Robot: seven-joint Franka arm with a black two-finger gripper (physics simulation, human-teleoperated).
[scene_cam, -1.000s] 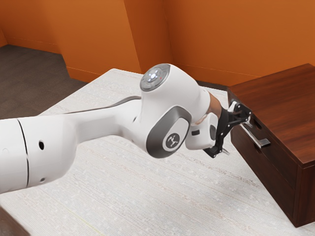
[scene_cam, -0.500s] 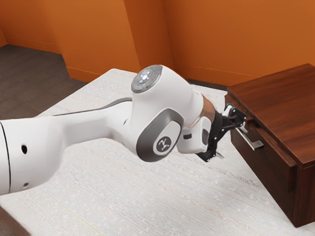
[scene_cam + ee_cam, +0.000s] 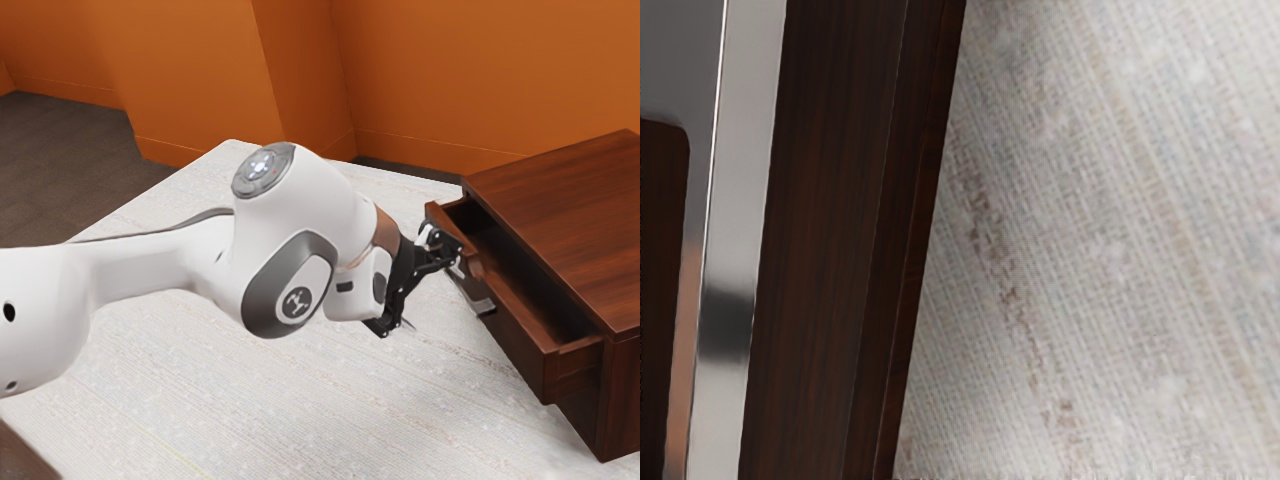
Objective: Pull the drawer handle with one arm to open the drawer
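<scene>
A dark wooden cabinet (image 3: 575, 200) stands on the table at the exterior view's right. Its top drawer (image 3: 515, 330) is pulled partly out toward the arm, and its hollow inside shows. My black gripper (image 3: 447, 261) is at the drawer's front, open, with one finger hooked at the silver drawer handle (image 3: 478, 297), whose far end sticks out past the fingers. In the wrist view the metal handle bar (image 3: 728, 250) runs alongside the dark drawer front (image 3: 840, 250), close under my hand.
The cabinet rests on a pale woven-textured table (image 3: 300, 400), which also appears beside the drawer front as table cloth (image 3: 1120, 250). Orange walls stand behind. The table's edge runs along the exterior view's lower left.
My hand has drawn back toward the exterior view's left with the handle, and the drawer has slid out of the cabinet from nearly flush to clearly open.
</scene>
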